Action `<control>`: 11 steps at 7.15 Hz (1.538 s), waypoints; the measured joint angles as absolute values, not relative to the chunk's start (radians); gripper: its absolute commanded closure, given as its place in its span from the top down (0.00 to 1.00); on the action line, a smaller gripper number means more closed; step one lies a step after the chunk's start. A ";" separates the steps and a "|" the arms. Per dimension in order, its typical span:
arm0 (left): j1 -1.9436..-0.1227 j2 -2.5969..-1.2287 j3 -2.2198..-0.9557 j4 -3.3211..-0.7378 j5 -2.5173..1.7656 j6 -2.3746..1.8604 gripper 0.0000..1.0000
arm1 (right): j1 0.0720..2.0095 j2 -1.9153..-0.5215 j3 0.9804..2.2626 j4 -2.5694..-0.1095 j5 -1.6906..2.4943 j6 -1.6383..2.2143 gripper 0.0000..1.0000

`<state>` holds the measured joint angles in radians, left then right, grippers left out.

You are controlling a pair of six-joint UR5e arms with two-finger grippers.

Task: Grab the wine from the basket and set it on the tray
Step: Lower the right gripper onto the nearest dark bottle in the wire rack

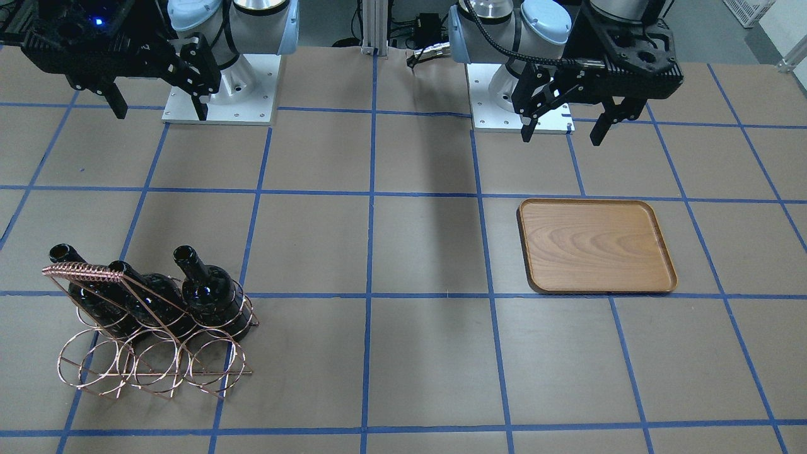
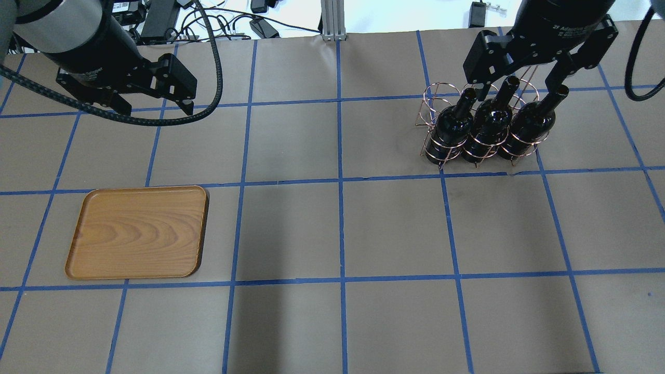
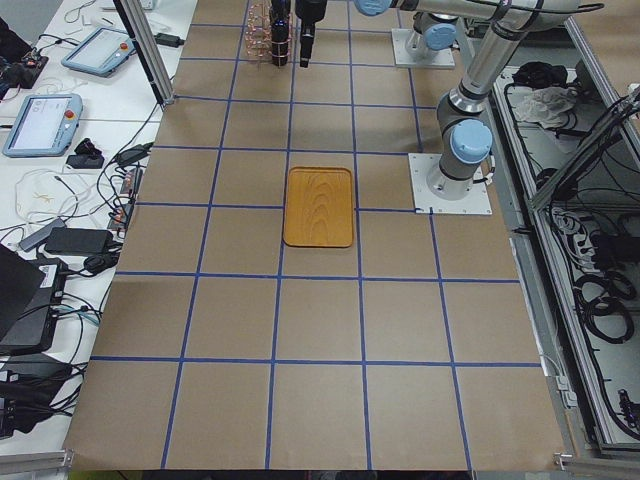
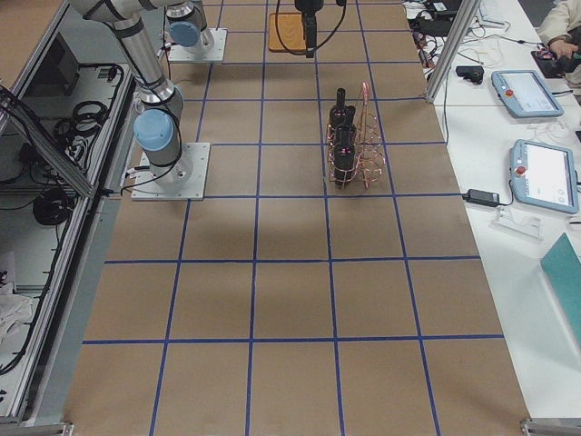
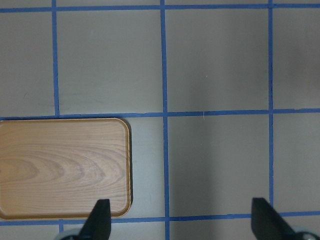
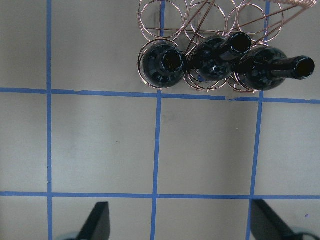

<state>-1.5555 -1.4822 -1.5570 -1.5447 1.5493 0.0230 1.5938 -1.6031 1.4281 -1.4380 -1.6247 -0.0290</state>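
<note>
While the left end effector (image 1: 562, 135) and right end effector (image 1: 161, 113) hang spread wide and empty, three wine bottles (image 1: 211, 290) sit in the basket (image 1: 151, 366) at the right of the table (image 1: 429, 252), the tray (image 1: 592, 246) well apart at its left.

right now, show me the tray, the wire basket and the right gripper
tray (image 2: 137, 232): overhead view, middle of its bare wood floor
wire basket (image 1: 82, 273): front-facing view, on its coiled handle
right gripper (image 6: 179, 215): right wrist view, midway between its open fingertips
</note>
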 measured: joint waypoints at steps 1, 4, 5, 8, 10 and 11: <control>-1.555 -1.482 -1.557 -1.545 1.550 0.023 1.00 | 1.593 -1.603 1.428 -1.438 -1.625 -0.029 1.00; -1.555 -1.482 -1.557 -1.546 1.551 0.022 1.00 | 1.569 -1.568 1.429 -1.446 -1.630 -0.079 0.99; -1.555 -1.481 -1.557 -1.546 1.552 0.022 1.00 | 1.535 -1.526 1.429 -1.475 -1.630 -0.117 0.99; -1.556 -1.480 -1.557 -1.549 1.552 0.022 1.00 | 1.471 -1.380 1.429 -1.667 -1.632 -0.206 0.97; -1.556 -1.480 -1.557 -1.554 1.552 0.023 1.00 | 1.451 -1.321 1.430 -1.747 -1.628 -0.209 0.96; -1.555 -1.480 -1.557 -1.554 1.552 0.023 1.00 | 1.448 -1.308 1.438 -1.759 -1.627 -0.208 0.94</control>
